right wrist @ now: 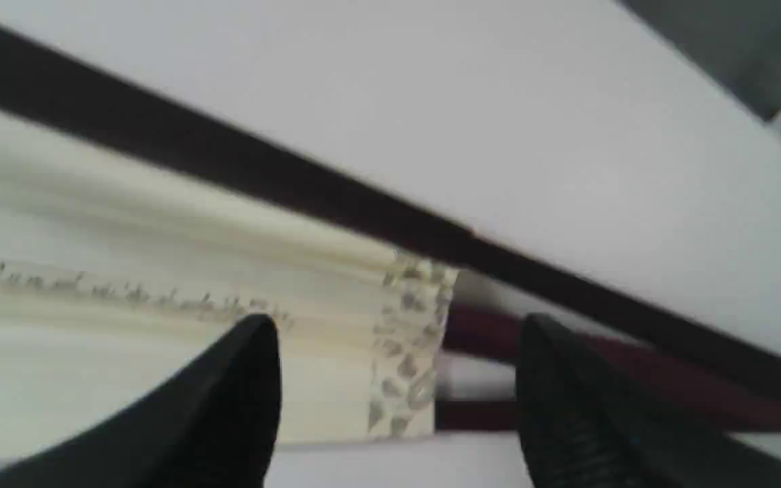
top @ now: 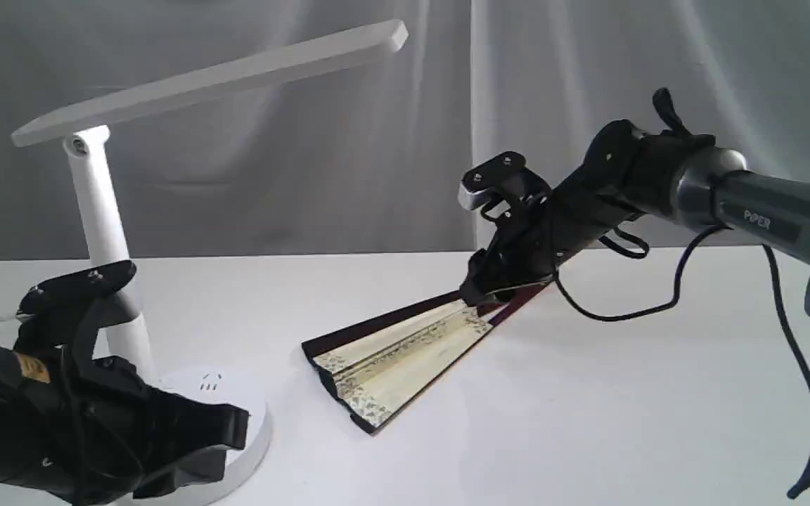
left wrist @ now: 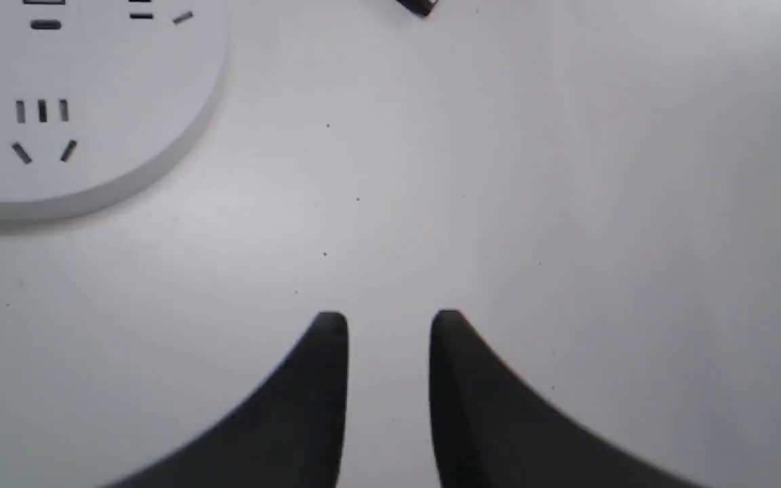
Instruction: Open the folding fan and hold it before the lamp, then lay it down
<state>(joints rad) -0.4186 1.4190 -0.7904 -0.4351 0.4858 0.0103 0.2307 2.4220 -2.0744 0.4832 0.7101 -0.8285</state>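
Folding fan (top: 394,355) lies partly spread mid-bench (top: 588,422), rib end toward the back edge, right end effector (right wrist: 397,325) low over its ribs, jaws wide apart, gripping nothing; left end effector (left wrist: 388,318), jaws parted and empty, hovers beside the round base of the lamp (top: 104,211).

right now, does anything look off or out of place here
Only the folding fan: it lies on the table partly spread, a narrow wedge with pleats bunched, under the open right gripper. Nothing looks spilled or broken.
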